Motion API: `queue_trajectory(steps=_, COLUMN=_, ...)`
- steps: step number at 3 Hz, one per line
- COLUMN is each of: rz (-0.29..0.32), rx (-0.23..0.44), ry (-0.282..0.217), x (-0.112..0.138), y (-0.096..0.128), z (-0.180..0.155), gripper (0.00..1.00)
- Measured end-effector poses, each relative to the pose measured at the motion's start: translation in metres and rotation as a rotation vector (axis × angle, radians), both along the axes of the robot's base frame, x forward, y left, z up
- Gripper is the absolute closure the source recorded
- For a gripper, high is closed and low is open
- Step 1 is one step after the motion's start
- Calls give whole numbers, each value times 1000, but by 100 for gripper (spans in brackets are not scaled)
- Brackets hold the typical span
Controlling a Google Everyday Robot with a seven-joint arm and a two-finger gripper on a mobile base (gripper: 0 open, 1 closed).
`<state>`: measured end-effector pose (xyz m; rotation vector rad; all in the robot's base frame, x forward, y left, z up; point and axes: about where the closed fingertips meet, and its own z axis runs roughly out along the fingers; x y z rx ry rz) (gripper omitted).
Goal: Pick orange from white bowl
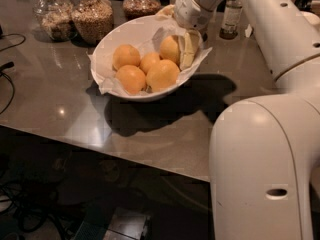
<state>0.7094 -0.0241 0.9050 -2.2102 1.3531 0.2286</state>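
The end effector (186, 50) is in the upper middle of the frame, down inside the white bowl (150, 95). It is pressed against the right side of the orange (170, 48) at the back right of the bowl. It is not gripping yet. Four other oranges (131, 78), round and smooth, lie on crumpled paper (102, 81). The shiny bowl sits on a glossy grey surface (50, 104).
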Motion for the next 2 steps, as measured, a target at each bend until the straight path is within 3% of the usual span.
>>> queue_trajectory(steps=2, rz=17, rx=-22, ry=25, x=-9, y=3, z=-10, gripper=42)
